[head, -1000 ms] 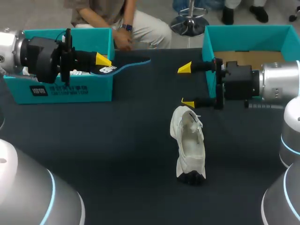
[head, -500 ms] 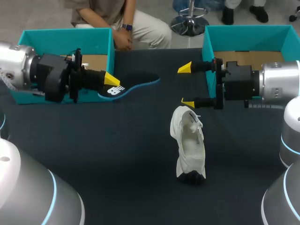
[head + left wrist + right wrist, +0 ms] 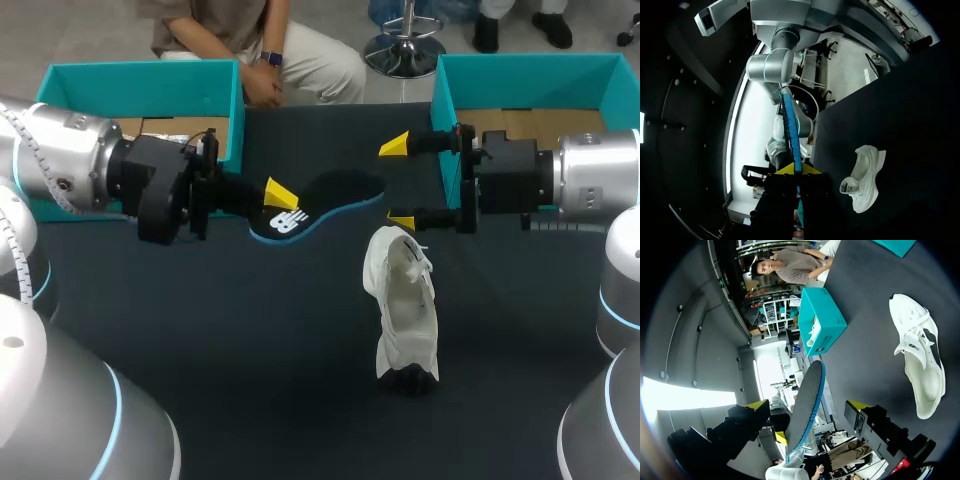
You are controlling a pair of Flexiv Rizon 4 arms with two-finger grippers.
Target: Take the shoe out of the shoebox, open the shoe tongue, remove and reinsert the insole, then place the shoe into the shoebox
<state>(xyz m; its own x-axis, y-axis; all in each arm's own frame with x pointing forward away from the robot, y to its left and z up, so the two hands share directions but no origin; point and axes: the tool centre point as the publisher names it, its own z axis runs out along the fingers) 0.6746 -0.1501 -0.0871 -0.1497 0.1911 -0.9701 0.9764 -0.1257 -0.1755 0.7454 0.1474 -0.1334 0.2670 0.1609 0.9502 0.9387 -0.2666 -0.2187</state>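
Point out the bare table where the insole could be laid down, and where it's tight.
Widest bare patch: the table bordered by the left gripper, the white shoe and the near edge. A narrower strip runs between the white shoe and the table's right edge. It is crowded between the left shoebox and the right shoebox, where the insole and the right gripper meet.

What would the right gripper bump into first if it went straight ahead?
Probably the black insole, held out by the left gripper. Its tip points into the gap between the open fingers of the right gripper, though height is unclear.
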